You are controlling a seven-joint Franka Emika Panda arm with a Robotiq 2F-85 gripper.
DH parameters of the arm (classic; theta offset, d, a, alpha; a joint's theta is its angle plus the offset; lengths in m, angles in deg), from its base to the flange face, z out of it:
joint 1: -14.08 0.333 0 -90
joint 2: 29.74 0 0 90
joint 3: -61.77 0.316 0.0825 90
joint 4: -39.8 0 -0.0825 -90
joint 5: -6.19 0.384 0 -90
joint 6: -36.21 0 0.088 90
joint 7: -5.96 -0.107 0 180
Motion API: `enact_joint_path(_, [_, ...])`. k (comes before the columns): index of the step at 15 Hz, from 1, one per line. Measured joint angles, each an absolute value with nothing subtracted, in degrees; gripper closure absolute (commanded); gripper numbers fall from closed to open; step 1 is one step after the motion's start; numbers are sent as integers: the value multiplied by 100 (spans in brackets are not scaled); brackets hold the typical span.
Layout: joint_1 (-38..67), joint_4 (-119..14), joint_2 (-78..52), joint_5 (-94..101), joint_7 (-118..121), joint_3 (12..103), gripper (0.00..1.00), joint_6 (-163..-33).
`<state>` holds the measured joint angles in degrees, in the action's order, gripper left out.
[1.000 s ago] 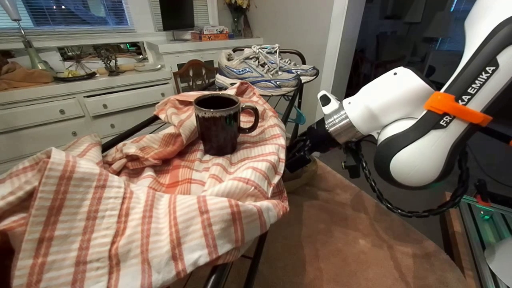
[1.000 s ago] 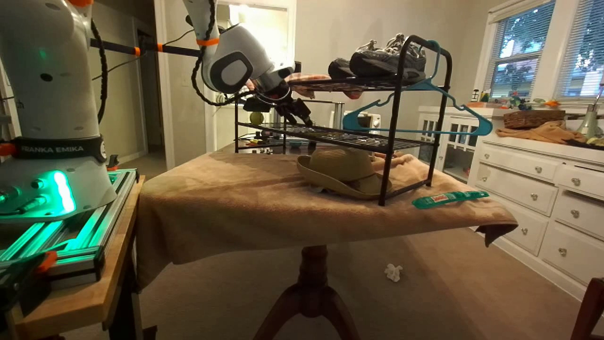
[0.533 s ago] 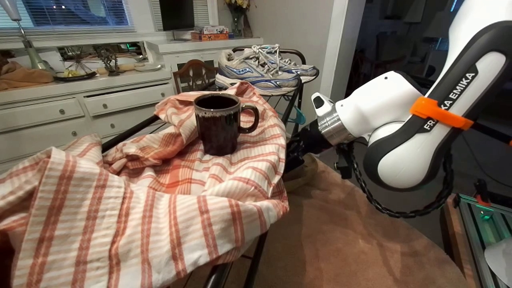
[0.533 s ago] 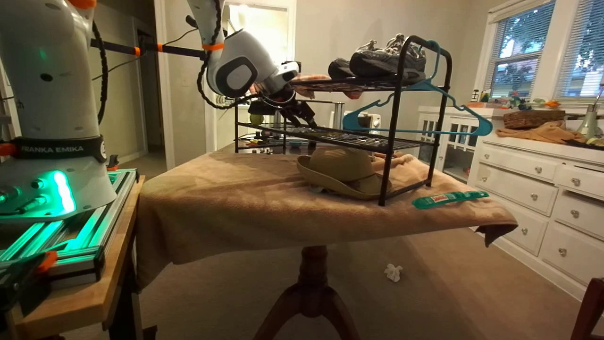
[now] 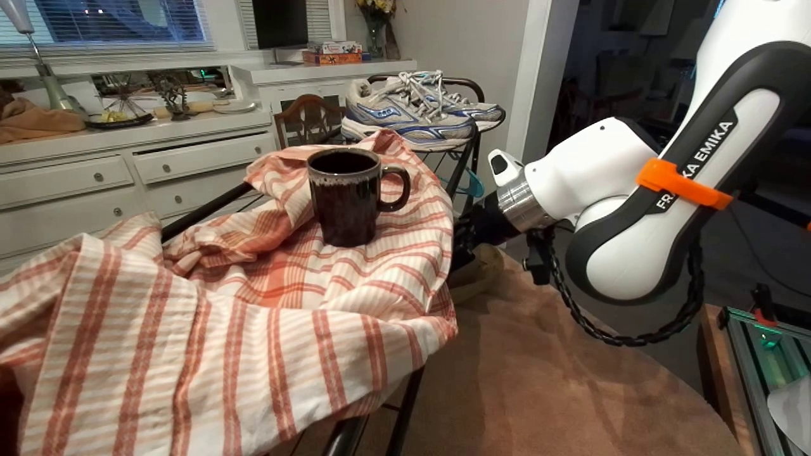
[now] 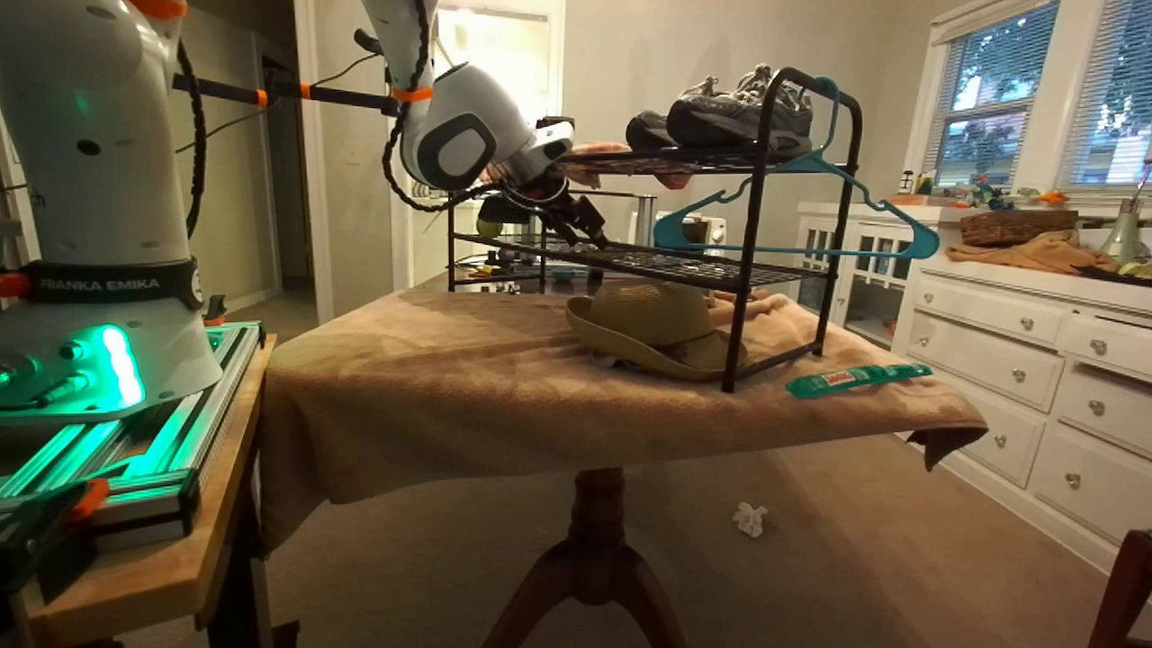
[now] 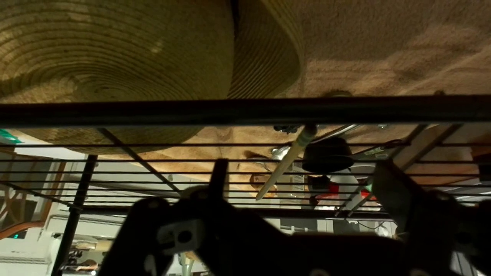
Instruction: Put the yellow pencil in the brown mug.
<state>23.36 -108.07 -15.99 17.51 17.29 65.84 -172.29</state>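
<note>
The brown mug stands upright on a red-striped cloth on top of the rack, handle toward the arm. The yellow pencil shows in the wrist view, lying slantwise across the thin wires of the rack's middle shelf. I cannot make it out in the exterior views. My gripper is open, with one finger on each side of the pencil in that view and a gap on both sides. In an exterior view the gripper points down close over the middle shelf, below the top shelf. In an exterior view the cloth partly hides the gripper.
The black rack has a thick front bar crossing the wrist view. Shoes and the striped cloth lie on top. A straw hat sits under the middle shelf. A blue hanger hangs at the rack's end.
The arm has moved toward the rack and slightly down, bringing the gripper further in over the middle shelf. The gripper stays open. The mug has not moved.
</note>
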Motion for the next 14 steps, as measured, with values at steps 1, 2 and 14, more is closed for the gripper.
enact_joint_path(1, [2336, -10800, -1577, 1761, 1729, 6584, 22, -17255])
enact_joint_path(2, [2337, -10792, -1555, 1774, 1729, 6584, 20, -17280])
enact_joint_path(14, [2396, -10777, -1369, 1805, 1718, 6535, 49, -17411])
